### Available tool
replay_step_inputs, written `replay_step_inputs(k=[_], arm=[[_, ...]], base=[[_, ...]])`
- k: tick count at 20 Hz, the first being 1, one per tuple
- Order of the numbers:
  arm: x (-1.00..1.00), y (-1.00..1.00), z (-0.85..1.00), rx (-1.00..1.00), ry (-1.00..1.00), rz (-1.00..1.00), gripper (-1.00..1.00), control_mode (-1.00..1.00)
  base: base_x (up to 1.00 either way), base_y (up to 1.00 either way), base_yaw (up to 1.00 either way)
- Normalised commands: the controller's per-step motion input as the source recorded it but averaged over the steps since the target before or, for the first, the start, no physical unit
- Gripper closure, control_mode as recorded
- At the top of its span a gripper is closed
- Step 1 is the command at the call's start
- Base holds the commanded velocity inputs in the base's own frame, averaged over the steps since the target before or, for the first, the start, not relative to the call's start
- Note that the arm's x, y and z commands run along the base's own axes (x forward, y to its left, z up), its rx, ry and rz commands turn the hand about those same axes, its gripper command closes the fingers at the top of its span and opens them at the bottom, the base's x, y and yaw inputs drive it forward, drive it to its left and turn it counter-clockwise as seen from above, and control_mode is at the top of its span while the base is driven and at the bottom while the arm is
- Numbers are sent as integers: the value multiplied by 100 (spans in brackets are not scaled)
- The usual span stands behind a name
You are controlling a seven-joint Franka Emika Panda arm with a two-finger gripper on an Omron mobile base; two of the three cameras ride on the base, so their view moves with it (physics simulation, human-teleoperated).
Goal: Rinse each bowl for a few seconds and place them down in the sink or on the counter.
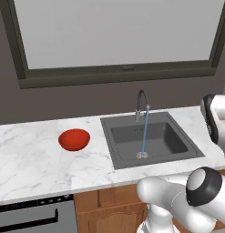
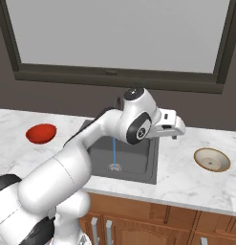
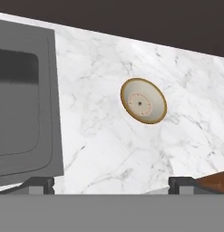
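Your cream bowl (image 3: 143, 100) sits on the worktop (image 3: 104, 149) right of the sink (image 2: 138, 162), about midway from front to back and well apart from the red bowl (image 2: 41, 133) on the sink's far side. It's shallow with a low rim, so if you come down off-centre the fingers could skid off it or nudge it aside. The hand (image 2: 173, 125) hangs above the sink's right rim, fingers spread wide, holding and touching nothing, while the faucet (image 1: 140, 103) runs.

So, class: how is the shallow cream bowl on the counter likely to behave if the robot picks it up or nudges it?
The cream bowl looks rigid, so it probably keeps its shape when pinched. Being shallow and upright on the flat counter, it would likely slide rather than tip. Its thin brownish rim offers a narrow, possibly slippery edge.
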Motion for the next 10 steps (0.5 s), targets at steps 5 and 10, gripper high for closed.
replay_step_inputs(k=[5, 10], arm=[[0, -1, -3, -6, 1, 0, -100, -100], [1, 0, -4, -4, 2, 0, -100, -100]], base=[[0, 0, 0], [0, 0, 0]])
